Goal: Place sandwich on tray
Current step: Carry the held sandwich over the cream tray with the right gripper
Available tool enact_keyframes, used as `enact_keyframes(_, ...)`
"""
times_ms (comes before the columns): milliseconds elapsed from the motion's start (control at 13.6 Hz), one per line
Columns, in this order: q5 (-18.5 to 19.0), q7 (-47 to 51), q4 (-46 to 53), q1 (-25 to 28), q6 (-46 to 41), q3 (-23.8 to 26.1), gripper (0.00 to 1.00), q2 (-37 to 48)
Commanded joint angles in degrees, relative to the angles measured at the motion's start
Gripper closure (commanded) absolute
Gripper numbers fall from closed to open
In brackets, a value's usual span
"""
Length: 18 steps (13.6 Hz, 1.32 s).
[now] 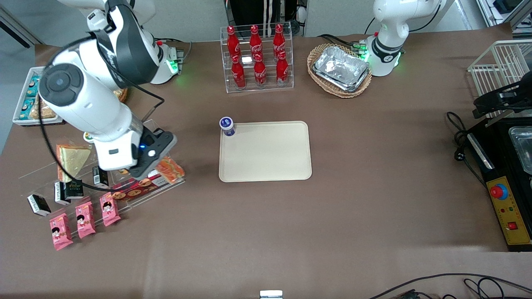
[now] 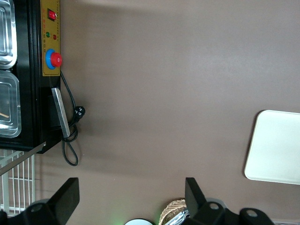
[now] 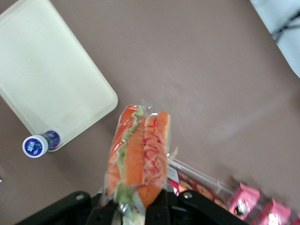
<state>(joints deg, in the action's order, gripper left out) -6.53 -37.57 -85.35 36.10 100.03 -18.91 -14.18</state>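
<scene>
Lying flat mid-table, the tray carries only a small blue-capped bottle at one corner. Well apart from the tray, toward the working arm's end, the gripper hangs above a clear rack, its fingers closed on the wrapped sandwich, held off the table.

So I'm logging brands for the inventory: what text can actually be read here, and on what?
"Coca-Cola" script: red bottles, barely readable.
Small bottle cap print: blurred.
Pink snack packs and black packets: too small.
Sandwich in the gripper, tray: none.
</scene>
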Motion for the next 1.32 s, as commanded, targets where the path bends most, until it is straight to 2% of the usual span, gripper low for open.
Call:
enact_keyframes(0, -8.2, -11.3, 0.5, 1.0, 1.8, -0.9, 0.93, -3.1)
enact_keyframes(73, -9.5, -12.0, 0.5, 2.1, 1.9, -1.0, 0.93, -4.1)
enact_keyframes(440, -9.2, -11.6, 0.5, 12.7, 8.2, -1.0, 0.93, -9.4)
enact_keyframes(586, -8.8, -11.4, 0.4, 17.8, 10.4, -1.0, 0.93, -11.1)
enact_keyframes(880, -7.5, -11.4, 0.4, 24.5, 14.4, -1.1, 0.93, -17.1)
enact_keyframes(953, -6.1, -11.3, 0.4, 25.4, 16.1, -1.1, 0.93, -18.7)
enact_keyframes(1246, -6.0, -11.2, 0.4, 25.6, 20.7, -1.2, 0.92, -23.0)
